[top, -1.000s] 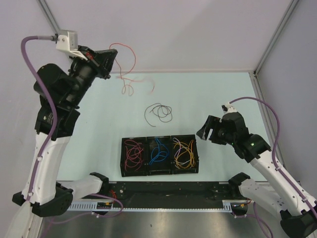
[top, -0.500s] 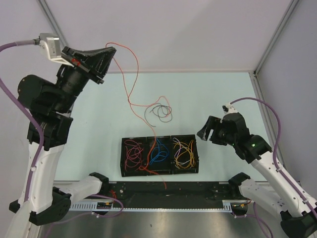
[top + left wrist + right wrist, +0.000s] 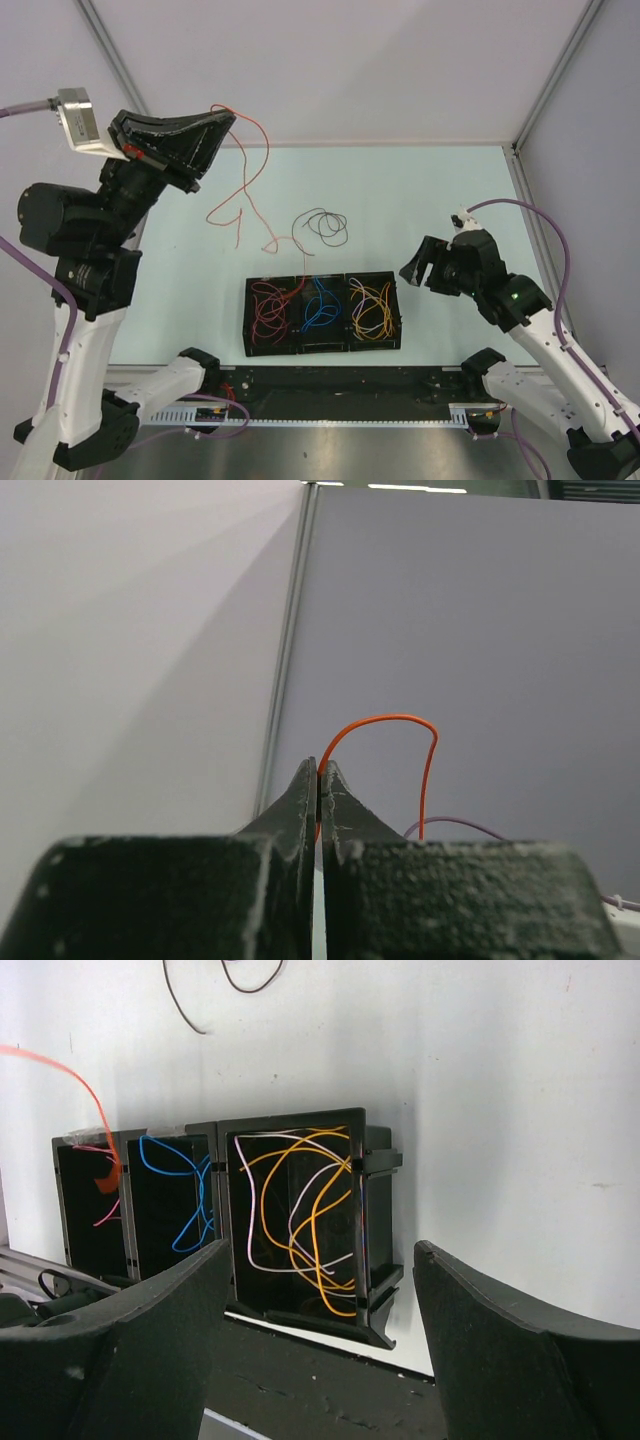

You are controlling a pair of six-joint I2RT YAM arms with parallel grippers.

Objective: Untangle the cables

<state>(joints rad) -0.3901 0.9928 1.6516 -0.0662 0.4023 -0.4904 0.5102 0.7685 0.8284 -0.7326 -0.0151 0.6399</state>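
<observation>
From above, the left gripper (image 3: 222, 117) pinches an orange cable (image 3: 243, 205) that dangles below its jaws toward the tray (image 3: 322, 348). The right gripper (image 3: 418, 268) gapes empty beside the tray.

At the left wrist, the jaws press together on the orange cable (image 3: 385, 719), which arches just beyond the tips.

At the right wrist, yellow and white cables (image 3: 300, 1210) lie in the tray ahead, between the wide jaws.

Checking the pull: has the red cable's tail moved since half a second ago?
Yes. Pinched in the left claw, the red cable has drawn back: its tail no longer crosses the black tray's near edge.
</observation>
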